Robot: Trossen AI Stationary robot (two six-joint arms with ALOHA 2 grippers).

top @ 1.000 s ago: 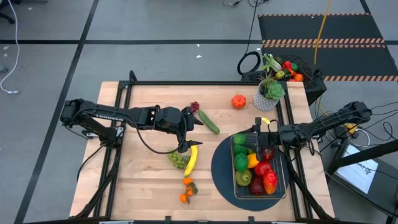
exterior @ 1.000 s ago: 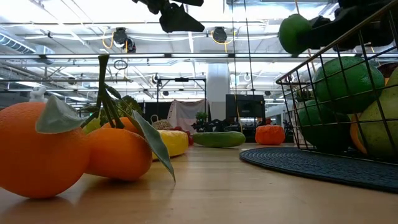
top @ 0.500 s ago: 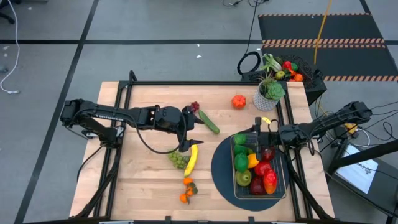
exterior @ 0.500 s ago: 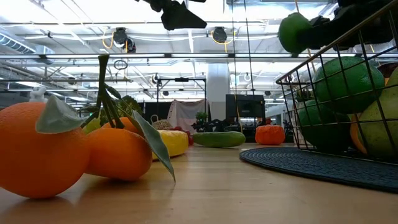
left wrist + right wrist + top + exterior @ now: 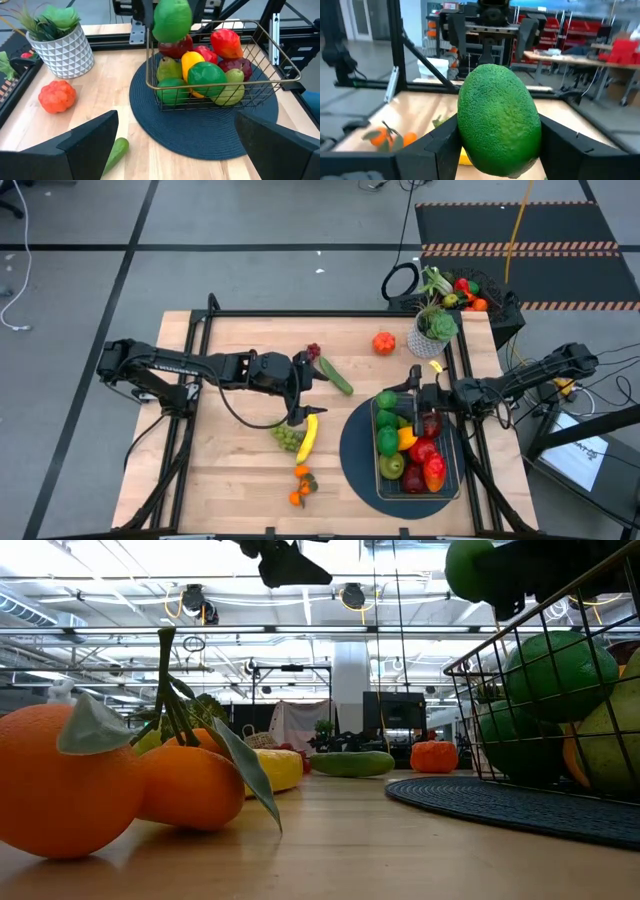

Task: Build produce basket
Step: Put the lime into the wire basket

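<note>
The wire basket (image 5: 448,480) stands on a dark round mat (image 5: 355,450) at the table's right and holds several fruits. My right gripper (image 5: 499,125) is shut on a rough green oval fruit (image 5: 172,20), held above the basket's far end (image 5: 386,401). My left gripper (image 5: 305,388) hangs open over the middle of the table, above and between the cucumber (image 5: 336,376) and the banana (image 5: 307,437), with nothing between its fingers (image 5: 85,142). Green grapes (image 5: 287,436), oranges (image 5: 300,485), purple grapes (image 5: 313,351) and a red-orange fruit (image 5: 384,342) lie on the wood. My right gripper pinches the green fruit by its two opposite sides (image 5: 465,125) between its two fingers. The fingers (image 5: 560,145) reach in level from the table's right side. The fruit is lifted clear, above the basket's rim (image 5: 520,625).
A potted plant in a white pot (image 5: 432,330) stands at the far right corner, with a black bin of other items (image 5: 470,295) behind it. Bare wood lies at the table's left and near left (image 5: 220,470).
My right gripper has rolled about its own axis with the green fruit, which has risen slightly and stays above the basket's far end. My left arm has kept still.
</note>
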